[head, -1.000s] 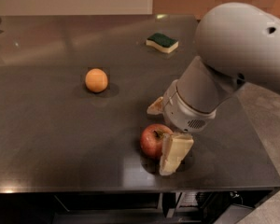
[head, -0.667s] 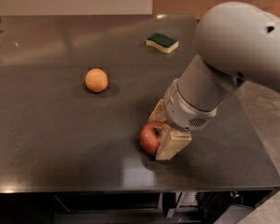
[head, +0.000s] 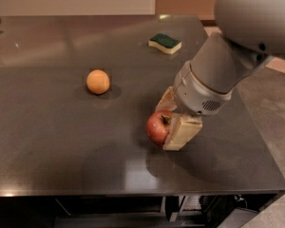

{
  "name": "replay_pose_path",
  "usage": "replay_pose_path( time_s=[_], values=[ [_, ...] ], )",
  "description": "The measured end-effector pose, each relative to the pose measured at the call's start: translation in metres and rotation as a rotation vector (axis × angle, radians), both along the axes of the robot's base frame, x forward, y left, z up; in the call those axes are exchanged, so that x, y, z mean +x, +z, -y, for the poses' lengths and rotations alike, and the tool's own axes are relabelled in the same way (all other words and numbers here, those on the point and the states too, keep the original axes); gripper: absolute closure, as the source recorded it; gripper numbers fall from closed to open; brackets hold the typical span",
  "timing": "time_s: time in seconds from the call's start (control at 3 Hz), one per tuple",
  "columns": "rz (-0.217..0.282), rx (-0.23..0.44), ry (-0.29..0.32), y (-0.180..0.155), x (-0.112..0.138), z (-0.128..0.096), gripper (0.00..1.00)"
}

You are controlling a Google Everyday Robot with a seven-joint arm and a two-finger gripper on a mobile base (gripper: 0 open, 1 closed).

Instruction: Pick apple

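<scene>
One step in hand, prob. the lift: holding apple point(head: 156, 127) in gripper point(head: 167, 124), jaws drawn narrow and clamped on its sides, one toward front edge, other toward far edge. Hangs low over front-right part of bench point(head: 47, 141), nearer front edge than far edge, approx. midway btw centre and right edge. Well apart from orange fruit point(head: 98, 81) toward left and sponge point(head: 165, 42) near far edge. Seems just clear of surface, w/ shadow underneath, but can't say for sure. Next calls for a straight rise w/o easing the clamp; glossy skin apt to slip if tilted or jerked. No real long axis, being round. Stem end prob. turned up and right, into gripper, mostly hidden.
</scene>
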State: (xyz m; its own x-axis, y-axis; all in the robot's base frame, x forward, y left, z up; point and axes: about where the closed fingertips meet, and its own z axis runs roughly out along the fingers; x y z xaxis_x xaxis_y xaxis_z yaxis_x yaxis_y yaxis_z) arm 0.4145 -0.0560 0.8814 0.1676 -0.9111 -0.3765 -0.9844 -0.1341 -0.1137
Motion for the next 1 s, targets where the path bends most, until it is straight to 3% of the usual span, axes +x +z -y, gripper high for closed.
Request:
replay_pose_path(
  time_s=[0.33, 0.67, 1.0],
  values=[
    [-0.023, 0.017, 0.004, 0.035, 0.008, 0.006, 1.00],
    [-0.045, 0.044, 0.054, 0.095, 0.022, 0.011, 1.00],
    [-0.018, 0.057, 0.050, 0.103, 0.026, 0.008, 1.00]
  ],
)
